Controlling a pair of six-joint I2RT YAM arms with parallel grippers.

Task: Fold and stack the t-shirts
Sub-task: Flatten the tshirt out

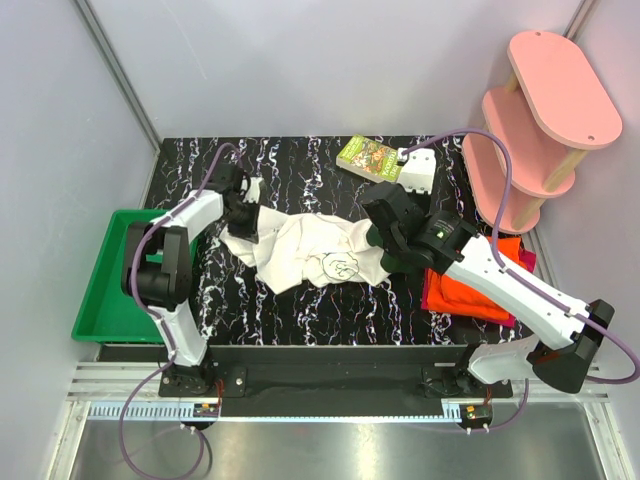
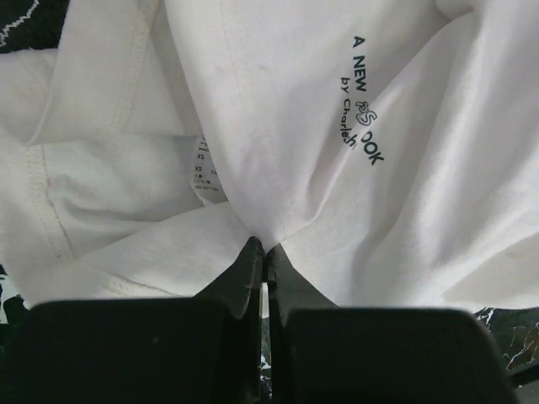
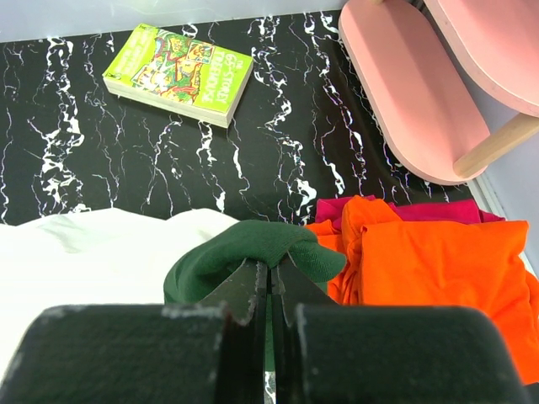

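The cream-white t-shirt [image 1: 305, 250] lies crumpled in the middle of the black marbled table, its cartoon print facing up. My left gripper [image 1: 243, 215] is shut on a fold of its white cloth [image 2: 278, 202] at the shirt's left end. My right gripper [image 1: 385, 248] is shut on its dark green sleeve [image 3: 253, 252] at the right end. The orange t-shirt [image 1: 478, 285] lies folded on the magenta-red t-shirt [image 1: 523, 262] at the right; both show in the right wrist view, orange [image 3: 438, 269] over magenta-red [image 3: 421, 210].
A small green illustrated book [image 1: 369, 157] lies at the back of the table. A green plastic tray [image 1: 110, 275] sits off the left edge. A pink shelf unit [image 1: 535, 120] stands at the back right.
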